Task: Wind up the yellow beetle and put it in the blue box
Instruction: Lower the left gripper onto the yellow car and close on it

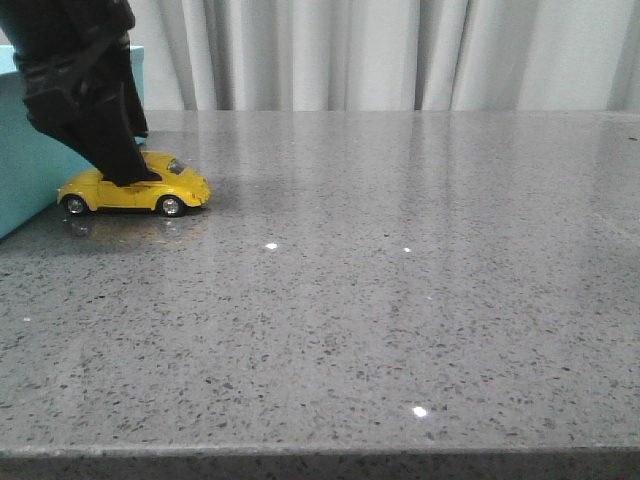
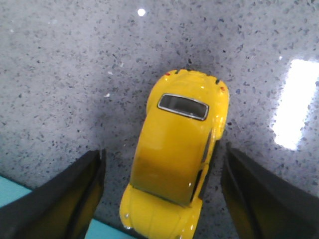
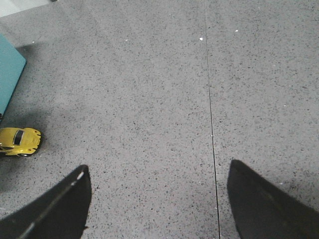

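Note:
The yellow beetle (image 1: 135, 187) stands on its wheels on the grey speckled table, close beside the blue box (image 1: 30, 170) at the far left. My left gripper (image 1: 125, 172) hangs right over the car's roof, open, its black fingers on either side of the beetle (image 2: 174, 159) with gaps on both sides, not touching it. A corner of the blue box (image 2: 12, 191) shows by one finger. My right gripper (image 3: 158, 199) is open and empty over bare table; the beetle (image 3: 19, 141) and the blue box (image 3: 9, 69) lie far off at that view's edge.
The grey speckled table (image 1: 400, 280) stretches wide to the right and front of the car. A white curtain (image 1: 400, 50) hangs behind the table. A thin seam (image 3: 212, 124) runs across the tabletop under my right gripper.

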### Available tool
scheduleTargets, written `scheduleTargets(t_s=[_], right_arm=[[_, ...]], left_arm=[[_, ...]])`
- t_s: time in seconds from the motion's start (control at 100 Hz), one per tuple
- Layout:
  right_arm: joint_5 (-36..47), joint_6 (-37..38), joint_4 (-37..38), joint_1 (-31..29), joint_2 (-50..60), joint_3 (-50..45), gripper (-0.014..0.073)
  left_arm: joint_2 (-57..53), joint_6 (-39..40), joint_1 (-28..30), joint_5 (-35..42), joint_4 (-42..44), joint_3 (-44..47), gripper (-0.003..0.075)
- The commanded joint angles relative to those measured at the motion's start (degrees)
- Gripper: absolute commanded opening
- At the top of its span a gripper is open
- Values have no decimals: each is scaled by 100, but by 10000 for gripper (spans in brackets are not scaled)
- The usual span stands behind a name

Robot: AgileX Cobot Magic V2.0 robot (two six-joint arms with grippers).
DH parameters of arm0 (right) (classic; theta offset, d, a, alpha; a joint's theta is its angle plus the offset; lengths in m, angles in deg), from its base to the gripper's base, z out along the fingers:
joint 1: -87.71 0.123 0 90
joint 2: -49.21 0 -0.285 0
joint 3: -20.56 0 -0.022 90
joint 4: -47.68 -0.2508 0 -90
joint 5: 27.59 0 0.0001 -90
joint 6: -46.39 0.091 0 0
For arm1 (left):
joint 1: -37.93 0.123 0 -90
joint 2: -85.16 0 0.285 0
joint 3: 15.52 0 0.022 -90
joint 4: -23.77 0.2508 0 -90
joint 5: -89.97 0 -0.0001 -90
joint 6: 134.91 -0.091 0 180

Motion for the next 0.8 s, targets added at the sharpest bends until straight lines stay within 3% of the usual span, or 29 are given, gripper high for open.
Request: scheduleTargets(t_s=[0.0, 0.43, 0.79], right_arm=[[414, -64, 30, 7, 49, 127, 562], [408, -64, 30, 7, 49, 127, 562], [408, -64, 30, 7, 49, 127, 562]], left_arm=[[-184, -10, -45, 191, -137, -191, 483], [10, -10, -45, 180, -160, -191, 461], [19, -10, -45, 180, -160, -191, 202]])
